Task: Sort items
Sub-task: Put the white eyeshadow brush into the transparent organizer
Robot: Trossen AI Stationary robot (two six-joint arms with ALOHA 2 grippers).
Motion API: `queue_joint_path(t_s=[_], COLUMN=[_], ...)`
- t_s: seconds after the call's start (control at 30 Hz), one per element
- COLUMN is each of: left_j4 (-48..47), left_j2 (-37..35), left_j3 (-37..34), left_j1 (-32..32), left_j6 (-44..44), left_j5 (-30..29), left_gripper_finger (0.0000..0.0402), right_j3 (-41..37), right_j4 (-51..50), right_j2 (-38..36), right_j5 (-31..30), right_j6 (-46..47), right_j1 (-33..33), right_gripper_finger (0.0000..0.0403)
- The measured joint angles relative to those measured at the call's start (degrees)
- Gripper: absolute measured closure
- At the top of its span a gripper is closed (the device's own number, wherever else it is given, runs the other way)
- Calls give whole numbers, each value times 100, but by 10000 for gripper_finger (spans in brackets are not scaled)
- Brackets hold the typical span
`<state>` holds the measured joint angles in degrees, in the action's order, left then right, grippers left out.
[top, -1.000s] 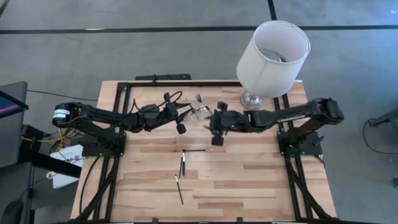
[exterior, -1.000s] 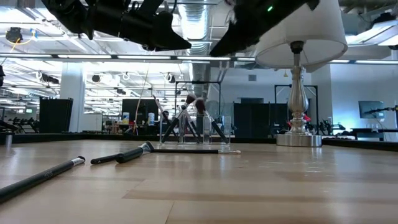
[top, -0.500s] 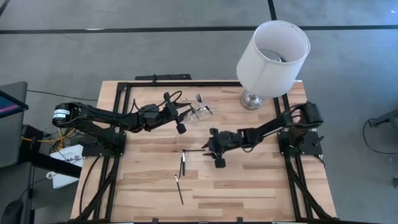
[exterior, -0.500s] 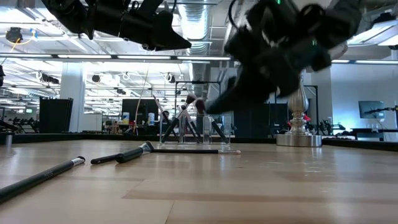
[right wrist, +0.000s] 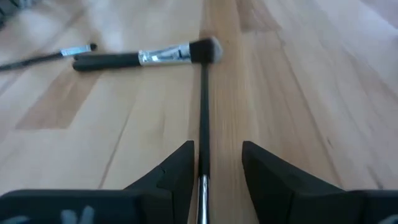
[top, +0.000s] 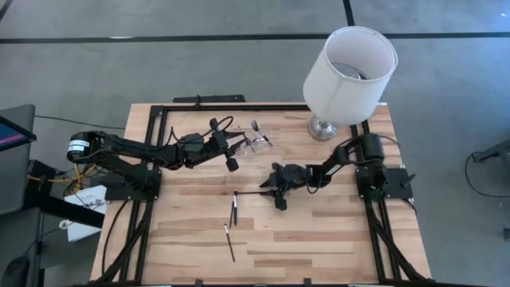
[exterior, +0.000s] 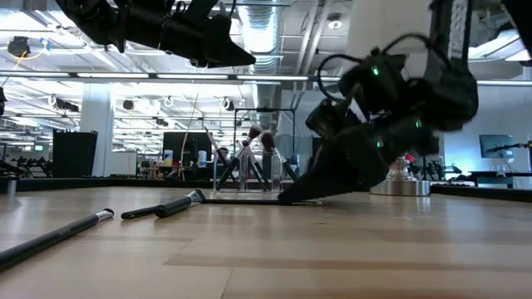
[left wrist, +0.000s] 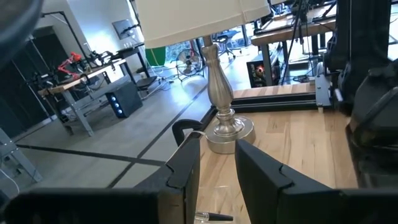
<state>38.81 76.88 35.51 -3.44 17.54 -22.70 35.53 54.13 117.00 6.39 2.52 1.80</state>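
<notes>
A thin black-handled brush (right wrist: pixel 203 106) lies flat on the wooden table, also seen in the high view (top: pixel 251 192). My right gripper (right wrist: pixel 217 168) is open and low at the table (top: pixel 272 190). Its fingers stand on either side of this brush's ferrule end, and I cannot tell whether they touch it. A thicker brush with a fluffy head (right wrist: pixel 149 57) lies just beyond the thin brush's far tip. Another thin brush (top: pixel 229 241) lies nearer the front edge. Several brushes stand in a clear container (top: pixel 253 144). My left gripper (top: pixel 232 162) is open and empty, raised beside the container.
A big lamp with a white shade (top: pixel 349 64) stands at the table's far right corner; its silvery base shows in the left wrist view (left wrist: pixel 222 124). Black frame rails (top: pixel 151 159) run along the table's left, right and far sides. Bare wood lies toward the near edge.
My right gripper has left the spot beside the clear container, gone toward the table's near edge and down to the tabletop, its arm folding back toward the right side. It now straddles the thin brush. The brushes have not moved.
</notes>
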Motion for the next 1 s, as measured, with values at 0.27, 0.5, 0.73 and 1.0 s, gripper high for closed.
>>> queue_joint_path(t_s=[0.27,0.5,0.73,1.0], left_j4=[0,-63,-568,-891], left_j2=[0,0,40,1401], left_j3=[0,0,0,5], left_j1=[-4,28,71,743], left_j6=[0,-366,-1864,-2799], left_j5=[0,299,2885,2938], left_gripper_finger=[302,302,302,302], right_j3=[109,127,135,88], right_j4=[1274,862,-314,-1476], right_j2=[1055,843,188,-759], right_j5=[132,116,95,-43], right_j6=[-398,-543,-562,-596], right_j1=[-8,-52,-52,-1], right_gripper_finger=[296,351,386,392])
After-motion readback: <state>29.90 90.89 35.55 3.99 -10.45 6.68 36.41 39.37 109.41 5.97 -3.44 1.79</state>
